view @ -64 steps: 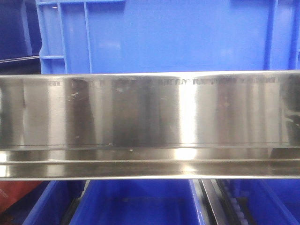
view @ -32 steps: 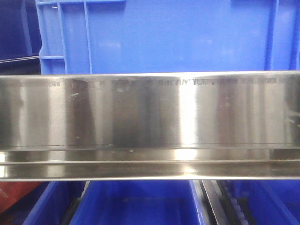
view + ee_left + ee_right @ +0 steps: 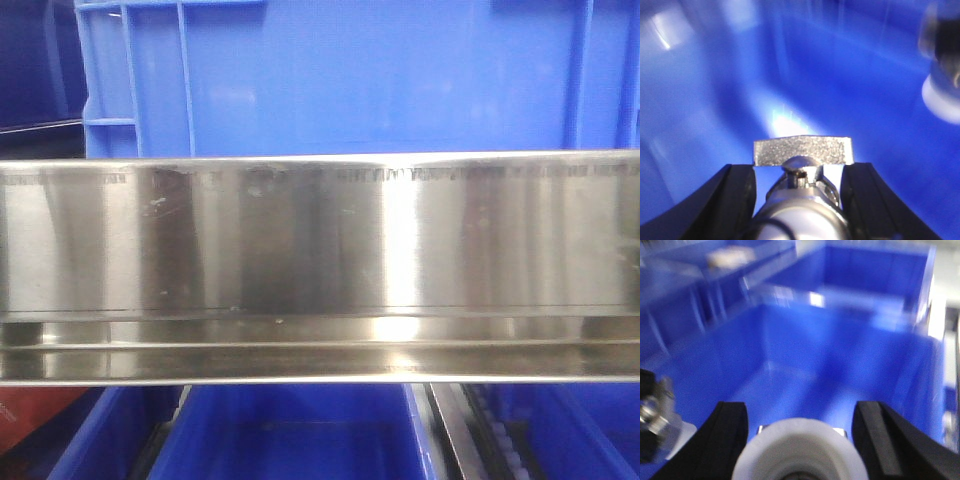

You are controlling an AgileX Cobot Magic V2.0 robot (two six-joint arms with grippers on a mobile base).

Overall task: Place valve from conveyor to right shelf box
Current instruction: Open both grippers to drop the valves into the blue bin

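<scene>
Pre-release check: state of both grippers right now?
Left gripper: closed, holding a silvery valve.
Right gripper: closed, holding a second valve, white base towards its camera.

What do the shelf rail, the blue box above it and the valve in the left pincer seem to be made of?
The shelf rail: brushed stainless steel, probably; it gives mirror-like streaked reflections. The blue box: moulded plastic, semi-glossy, with ribs and soft highlights. The valve in the left pincer: silvery metal, its flat lever grainy and matt, the body below smoother and shinier.
</scene>
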